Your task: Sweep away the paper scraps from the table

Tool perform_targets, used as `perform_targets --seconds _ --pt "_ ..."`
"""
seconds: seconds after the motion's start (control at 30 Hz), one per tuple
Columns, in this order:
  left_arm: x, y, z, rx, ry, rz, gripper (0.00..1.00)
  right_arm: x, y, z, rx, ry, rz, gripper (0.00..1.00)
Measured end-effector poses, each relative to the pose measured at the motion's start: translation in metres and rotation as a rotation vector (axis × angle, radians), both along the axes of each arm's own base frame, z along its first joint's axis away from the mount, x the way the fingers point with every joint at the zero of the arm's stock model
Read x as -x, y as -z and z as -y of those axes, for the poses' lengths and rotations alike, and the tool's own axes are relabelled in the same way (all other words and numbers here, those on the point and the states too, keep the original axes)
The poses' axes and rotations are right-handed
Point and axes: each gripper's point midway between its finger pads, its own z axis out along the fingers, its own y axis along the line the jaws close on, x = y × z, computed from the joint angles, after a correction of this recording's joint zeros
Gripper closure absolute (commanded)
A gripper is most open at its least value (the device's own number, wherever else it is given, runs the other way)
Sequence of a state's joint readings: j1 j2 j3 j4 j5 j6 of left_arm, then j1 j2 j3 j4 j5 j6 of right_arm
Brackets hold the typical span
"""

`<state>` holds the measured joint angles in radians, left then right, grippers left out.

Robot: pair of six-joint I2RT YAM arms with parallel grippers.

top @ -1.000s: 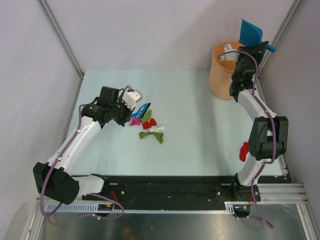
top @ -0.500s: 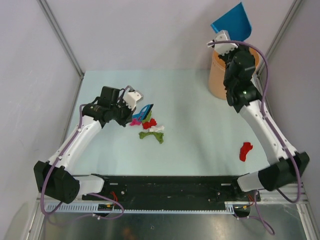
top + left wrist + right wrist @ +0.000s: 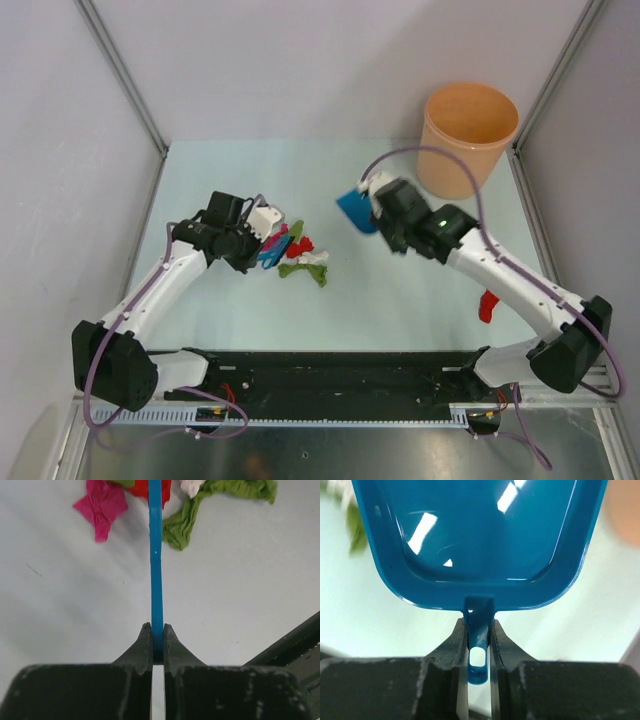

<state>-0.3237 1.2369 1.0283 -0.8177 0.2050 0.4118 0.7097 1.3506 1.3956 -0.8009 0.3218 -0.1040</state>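
The left gripper pinches a blue hand brush among the scraps, heaped left of centre on the table; a quick stroke could scatter them; the right gripper clamps the dustpan by its handle, apart from the heap; a lone red scrap far right risks being missed.

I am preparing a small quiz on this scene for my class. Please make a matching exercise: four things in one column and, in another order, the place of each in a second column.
Things:
1. blue dustpan
2. orange bin
3. lone red scrap
4. blue hand brush

Places:
A. at the far right corner of the table
B. clamped in the right tool
C. on the table near the right arm, apart from the pile
D. clamped in the left tool

Pairs: 1-B, 2-A, 3-C, 4-D.
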Motion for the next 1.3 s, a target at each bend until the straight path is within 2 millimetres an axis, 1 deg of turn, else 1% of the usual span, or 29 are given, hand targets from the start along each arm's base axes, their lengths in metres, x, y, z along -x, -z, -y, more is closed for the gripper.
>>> perform_targets --seconds 0.07,0.1,0.13,0.17,0.23,0.3,0.37,0.47,0.57,0.6,0.67,0.8,0.9,0.97,1.07,1.13,1.2,1.3 --pt "0.006 0.006 -0.006 -0.030 -0.012 -0.022 1.00 0.042 0.041 -0.014 0.042 -0.046 -0.166 1.00" --pt "0.008 0.008 -0.009 -0.040 -0.016 -0.028 1.00 0.059 0.055 -0.018 0.060 -0.064 -0.231 1.00" --pt "0.011 0.011 -0.011 -0.053 -0.020 -0.039 1.00 0.079 0.071 -0.022 0.074 -0.085 -0.310 1.00" --pt "0.013 0.013 -0.013 -0.061 -0.023 -0.047 1.00 0.098 0.083 -0.025 0.088 -0.095 -0.380 1.00" --pt "0.017 0.016 -0.016 -0.072 -0.025 -0.065 1.00 0.126 0.102 -0.024 0.111 -0.087 -0.490 1.00" --pt "0.020 0.018 -0.017 -0.076 -0.025 -0.078 1.00 0.146 0.115 -0.025 0.132 -0.080 -0.567 1.00" --pt "0.020 0.019 -0.017 -0.077 -0.019 -0.078 1.00 0.160 0.127 -0.025 0.153 -0.074 -0.625 1.00" --pt "0.021 0.022 -0.014 -0.068 0.000 -0.093 1.00 0.174 0.148 -0.024 0.213 -0.076 -0.698 1.00" --pt "0.021 0.027 -0.008 -0.057 0.033 -0.120 1.00 0.176 0.174 -0.025 0.291 -0.067 -0.743 1.00" --pt "0.019 0.028 -0.006 -0.053 0.043 -0.128 1.00 0.173 0.184 -0.026 0.319 -0.063 -0.748 1.00" --pt "0.015 0.029 -0.003 -0.048 0.057 -0.139 1.00 0.169 0.198 -0.028 0.351 -0.061 -0.749 1.00" --pt "0.003 0.030 0.007 -0.030 0.087 -0.148 1.00 0.154 0.215 -0.034 0.381 -0.074 -0.704 1.00" --pt "-0.002 0.031 0.021 -0.006 0.125 -0.147 1.00 0.145 0.219 -0.041 0.377 -0.097 -0.658 1.00" --pt "0.002 0.030 0.035 0.007 0.177 -0.144 1.00 0.139 0.219 -0.047 0.367 -0.118 -0.622 1.00" --pt "0.022 0.028 0.066 0.054 0.309 -0.159 1.00 0.129 0.220 -0.062 0.337 -0.154 -0.558 1.00" --pt "0.036 0.024 0.083 0.095 0.382 -0.173 1.00 0.122 0.220 -0.070 0.315 -0.166 -0.520 1.00" --pt "0.041 0.019 0.085 0.101 0.403 -0.162 1.00 0.119 0.219 -0.074 0.308 -0.172 -0.498 1.00" --pt "0.040 0.009 0.074 0.105 0.376 -0.121 1.00 0.114 0.218 -0.079 0.297 -0.176 -0.474 1.00"
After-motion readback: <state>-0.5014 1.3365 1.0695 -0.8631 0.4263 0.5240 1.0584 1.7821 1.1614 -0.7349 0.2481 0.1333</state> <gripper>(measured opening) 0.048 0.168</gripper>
